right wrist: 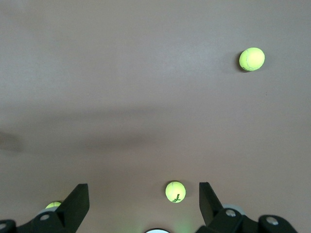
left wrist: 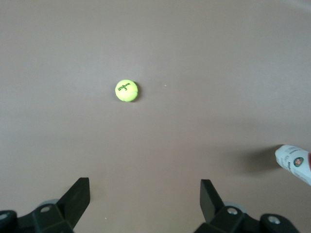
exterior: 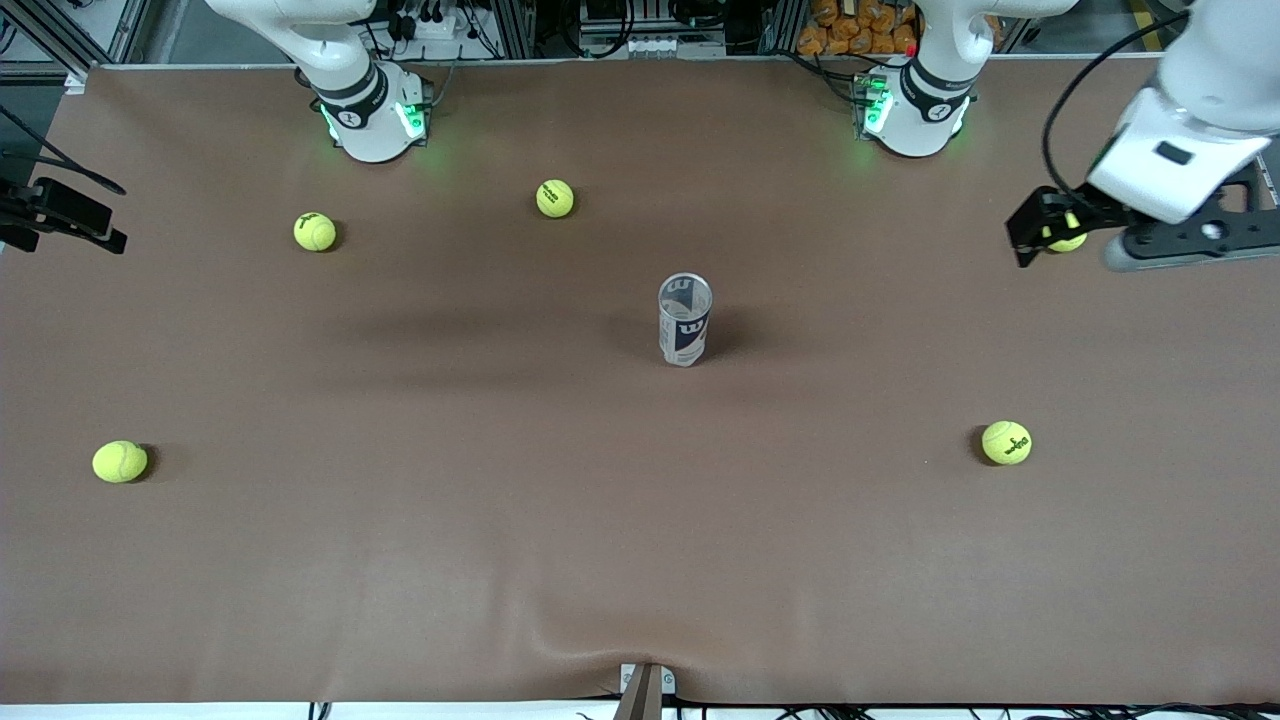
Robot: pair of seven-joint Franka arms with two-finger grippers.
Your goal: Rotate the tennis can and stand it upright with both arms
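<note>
Tennis can: the tennis can (exterior: 685, 320) stands upright on its base near the middle of the table (exterior: 480, 560), open silver rim up, well apart from both table ends; one end of it shows in the left wrist view (left wrist: 294, 163).
Left claw: the left claw (exterior: 1040, 228) hangs in the air over the left arm's end of the table, above a tennis ball (exterior: 1068, 238) that shows between its fingers in the front view; in its own wrist view the claw (left wrist: 145, 198) is released, fingers spread wide, nothing between them.
Right claw: at the far left edge in the front view; in the right wrist view the right claw (right wrist: 144, 201) is released, fingers wide apart and empty, over bare table with a tennis ball (right wrist: 175, 191) below it.
Other balls: loose tennis balls lie scattered, one (exterior: 1006, 442) toward the left arm's end, one (exterior: 119, 461) near the right arm's end.
Step in hand: judging by the can already standing and both claws clear of it, the uprighting looks done and the right arm waits while the left arm moves.
Next move: probably none; any further reach should avoid knocking the light, empty can over.
</note>
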